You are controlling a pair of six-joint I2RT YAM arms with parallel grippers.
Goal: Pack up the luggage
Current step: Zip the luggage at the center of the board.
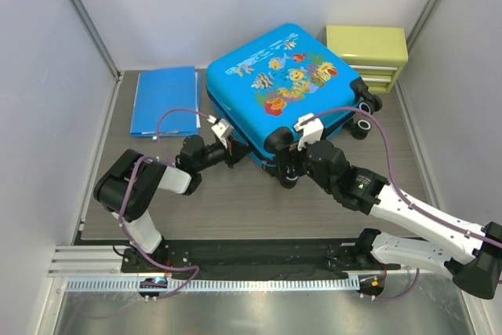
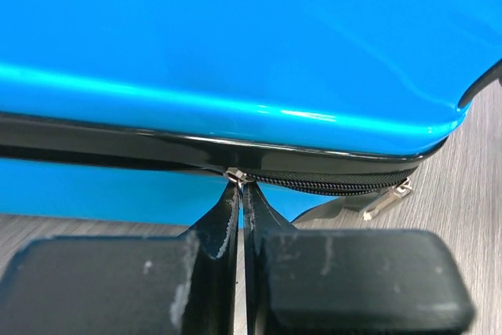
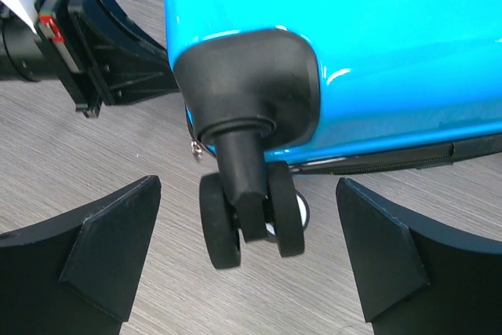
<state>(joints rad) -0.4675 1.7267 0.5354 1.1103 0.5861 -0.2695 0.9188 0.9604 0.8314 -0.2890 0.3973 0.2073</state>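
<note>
The bright-blue luggage with fish prints lies flat and closed on the table, its black wheels along its front-right end. My left gripper presses against the near left side at the zip line. In the left wrist view its fingers are shut, tips pinched on the silver zipper pull. A second zipper pull hangs loose to the right. My right gripper is open at the near corner, its fingers either side of a black double wheel without touching it.
A flat blue folder lies at the back left. A yellow-green drawer box stands behind the suitcase at the back right. White walls enclose the table on three sides. Bare wood-grain tabletop lies between the suitcase and the arm bases.
</note>
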